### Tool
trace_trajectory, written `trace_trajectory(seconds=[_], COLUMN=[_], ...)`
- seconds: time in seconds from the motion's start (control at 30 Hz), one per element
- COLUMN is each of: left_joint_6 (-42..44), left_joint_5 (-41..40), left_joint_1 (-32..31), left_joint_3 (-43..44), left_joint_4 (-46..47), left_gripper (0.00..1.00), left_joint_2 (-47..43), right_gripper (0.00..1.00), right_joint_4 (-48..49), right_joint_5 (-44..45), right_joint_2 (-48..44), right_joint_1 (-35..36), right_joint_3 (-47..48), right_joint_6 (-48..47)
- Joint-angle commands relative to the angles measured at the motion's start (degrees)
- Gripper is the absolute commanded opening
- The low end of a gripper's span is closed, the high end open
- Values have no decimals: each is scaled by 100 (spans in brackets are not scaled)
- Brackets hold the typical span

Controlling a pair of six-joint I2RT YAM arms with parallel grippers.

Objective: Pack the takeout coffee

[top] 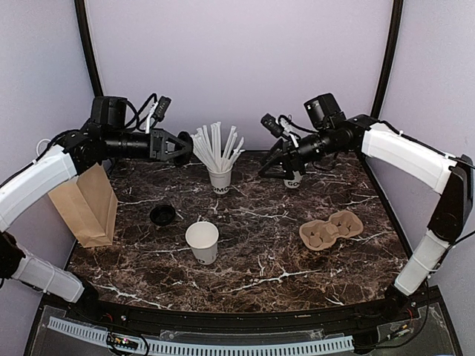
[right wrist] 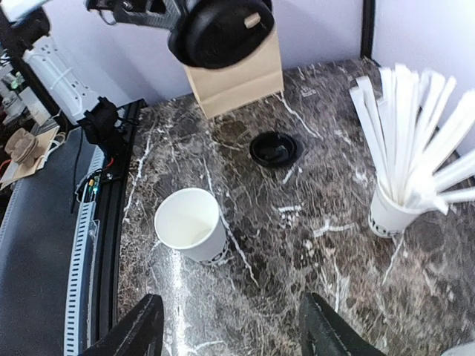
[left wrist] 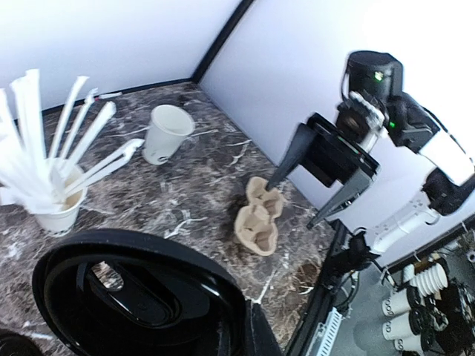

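— Takeout coffee (top: 293,182) stands uncapped at one o'clock. Why?
— Probably awaiting the black lid (right wrist: 219,30), pinched aloft at eleven by the left gripper (top: 182,146). The right gripper (right wrist: 231,300) hovers near it, fingers wide.

White coffee cup (top: 294,180) — open-topped, upright, back-right.

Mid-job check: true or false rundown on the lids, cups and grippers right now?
The left gripper holds a black lid in the air. True.
The front cup is lidded. False: it stands open.
A second lid lies on the table. True.
The cup carrier holds a cup. False: its wells are empty.
The right gripper grips the straws. False: its jaws are open and empty; they stand in the straw cup.
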Motion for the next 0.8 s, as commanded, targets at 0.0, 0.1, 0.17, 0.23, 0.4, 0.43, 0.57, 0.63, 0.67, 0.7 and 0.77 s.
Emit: trace_trajectory(seconds=[0.0, 0.1, 0.17, 0.23, 0.4, 0.43, 0.57, 0.63, 0.67, 0.7, 0.77], left_joint_6=[-874, -1111, -1196, -1297, -1416, -1437, -1429, -1429, -1429, -1420, -1353], left_joint_5=[1500, 1630, 1668, 1737, 1787, 1784, 1731, 1710, 1710, 1712, 1665], left_joint_1=[-120, -230, -296, -353, -507, -526, -610, -630, -636, -639, -656], left_joint_3=[-850, -1033, -1104, -1148, -1157, -1163, -1152, -1144, -1142, -1129, -1092], left_joint_4=[2479, 3008, 3217, 3452, 3699, 3756, 3800, 3806, 3811, 3789, 3662], left_gripper=[9, 9, 9, 9, 9, 9, 9, 9, 9, 9, 9], left_joint_2=[-294, -386, -373, -323, -237, -231, -198, -191, -190, -186, -183], right_gripper=[70, 79, 83, 84, 90, 92, 97, 97, 97, 98, 99], right_joint_4=[801, 1566, 2036, 2538, 3233, 3315, 3361, 3394, 3451, 3524, 3603], right_joint_5=[-810, -1229, -1449, -1639, -1789, -1801, -1890, -1926, -1948, -1978, -2017], right_joint_2=[-3, 69, 224, 374, 747, 813, 1039, 1125, 1150, 1152, 1165], right_joint_1=[40, 46, 65, 96, 246, 287, 485, 566, 601, 621, 672], right_joint_3=[216, 352, 471, 562, 908, 971, 1301, 1371, 1363, 1335, 1279], right_joint_6=[1385, 2410, 3152, 3837, 4814, 4926, 5063, 5147, 5206, 5274, 5359])
